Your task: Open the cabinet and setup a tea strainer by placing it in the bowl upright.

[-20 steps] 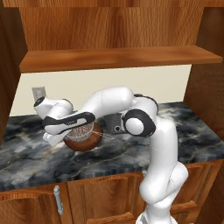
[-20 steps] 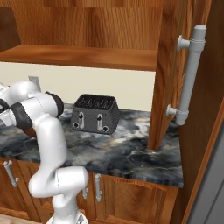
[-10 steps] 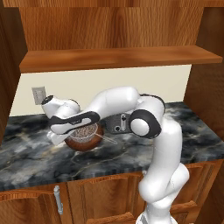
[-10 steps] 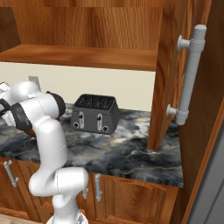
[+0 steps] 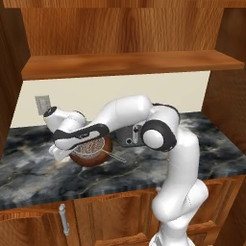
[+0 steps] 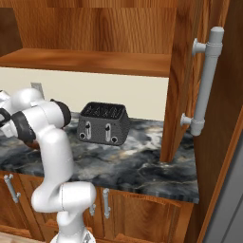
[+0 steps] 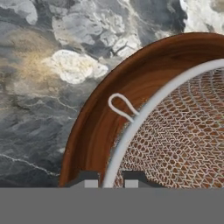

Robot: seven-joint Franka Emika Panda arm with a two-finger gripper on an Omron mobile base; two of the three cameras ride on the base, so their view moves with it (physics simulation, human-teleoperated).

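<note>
The dark-brown wooden bowl (image 5: pixel 92 159) sits on the marble counter, left of centre. Inside it rests the tea strainer (image 5: pixel 90 147), mesh basket upright, its thin wire handle (image 5: pixel 115 157) sticking out to the right over the bowl's edge. My gripper (image 5: pixel 76 149) reaches in low from the left side of the bowl. In the hand view the gripper (image 7: pixel 110 182) is shut on the tea strainer's metal rim, with the mesh (image 7: pixel 183 140) and the bowl's inner wall (image 7: pixel 114 85) close ahead. The cabinet stands open: its door (image 6: pixel 184 90) with the grey bar handle (image 6: pixel 207 80) is swung out at the right.
A grey toaster (image 6: pixel 102 123) stands on the counter toward the back wall. The cabinet's wooden shelf (image 5: pixel 129 63) hangs above the counter. A wall outlet (image 5: pixel 42 103) is behind the hand. Lower cabinets with short grey handles (image 5: pixel 62 219) run below the counter edge.
The hand has crept slightly to the right over the bowl. The strainer stays in the bowl and the grip on its rim stays shut.
</note>
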